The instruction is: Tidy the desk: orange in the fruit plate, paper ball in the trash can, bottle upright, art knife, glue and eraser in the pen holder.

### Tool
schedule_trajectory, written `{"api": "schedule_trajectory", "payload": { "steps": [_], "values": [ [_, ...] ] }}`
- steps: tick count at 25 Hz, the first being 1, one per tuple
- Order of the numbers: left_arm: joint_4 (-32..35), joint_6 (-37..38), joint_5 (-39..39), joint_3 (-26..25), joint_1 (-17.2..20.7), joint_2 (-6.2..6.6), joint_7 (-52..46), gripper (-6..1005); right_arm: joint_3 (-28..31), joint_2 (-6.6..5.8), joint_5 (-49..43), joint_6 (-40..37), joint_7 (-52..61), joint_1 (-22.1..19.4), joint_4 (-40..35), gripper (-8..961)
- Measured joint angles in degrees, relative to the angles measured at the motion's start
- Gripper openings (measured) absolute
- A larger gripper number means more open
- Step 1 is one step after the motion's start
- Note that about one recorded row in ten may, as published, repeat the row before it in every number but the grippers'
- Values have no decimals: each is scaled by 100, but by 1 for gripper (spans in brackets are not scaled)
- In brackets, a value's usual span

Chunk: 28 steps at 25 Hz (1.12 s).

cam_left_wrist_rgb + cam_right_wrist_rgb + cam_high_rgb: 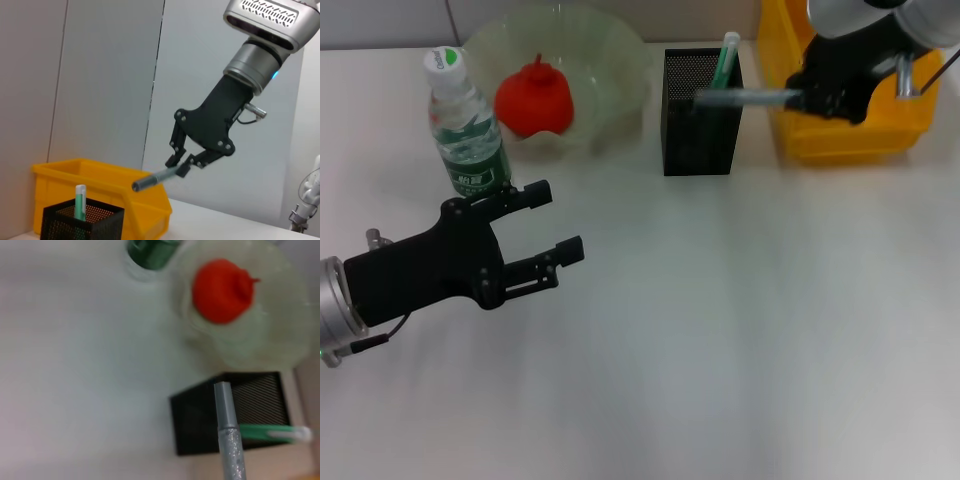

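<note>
Your right gripper [812, 95] is clamped on the grey stick [745, 97], lying level above the pen holder [700, 115], probably so it can tip in beside the green stick [728, 55]. Left gripper [545, 225], fingers apart, waits well left of it.

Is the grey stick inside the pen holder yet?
Not yet. The right gripper holds the grey stick nearly level above the pen holder, tip over its opening.
</note>
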Motion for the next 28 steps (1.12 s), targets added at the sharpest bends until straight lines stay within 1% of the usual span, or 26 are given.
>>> {"api": "schedule_trajectory", "payload": {
  "steps": [2, 3, 5, 7, 11, 12, 16, 17, 18, 19, 25, 26, 27, 28],
  "values": [
    [0, 0, 0, 0, 0, 0, 0, 796, -229, -1, -358, 123, -55, -33, -185, 133],
    [0, 0, 0, -41, 0, 0, -1, 796, -229, -1, -358, 123, -55, -33, -185, 133],
    [1, 0, 0, -56, 0, 0, -1, 796, -415, -3, -609, 228, -96, -81, -245, 133],
    [1, 0, 0, -56, 0, 0, -1, 796, -787, -13, -939, 424, -127, -160, -320, 133],
    [9, -34, 0, -143, -9, -11, 112, 796, -905, -35, -979, 494, -261, -182, -393, 132],
    [9, -33, 0, -201, -9, -43, 229, 796, -894, -35, -990, 530, -449, -205, -455, 132],
    [9, -29, 0, -238, -5, -63, 315, 795, -914, -35, -1002, 658, -740, -284, -516, 132],
    [9, -30, 0, -261, -4, -76, 372, 795, -931, -33, -1006, 840, -1000, -401, -589, 132],
    [8, -31, 0, -269, -5, -80, 386, 795, -931, -33, -1006, 840, -1000, -401, -589, 132],
    [8, -29, 0, -275, -6, -83, 402, 795, -930, -32, -1007, 964, -1156, -499, -647, 132],
    [6, -3, -7, -361, 14, -103, 467, 795, -1124, -7, -1007, 2087, -2108, -1106, -844, 133],
    [6, -1, -11, -375, 20, -105, 471, 795, -1188, -5, -1007, 2322, -2280, -1212, -855, 133],
    [4, 1, -17, -404, 29, -106, 501, 795, -1332, 1, -1007, 2766, -2630, -1436, -845, 132],
    [-14, 2, -23, -421, 34, -106, 547, 795, -1332, 1, -1007, 2766, -2630, -1436, -845, 132]
  ]
}}
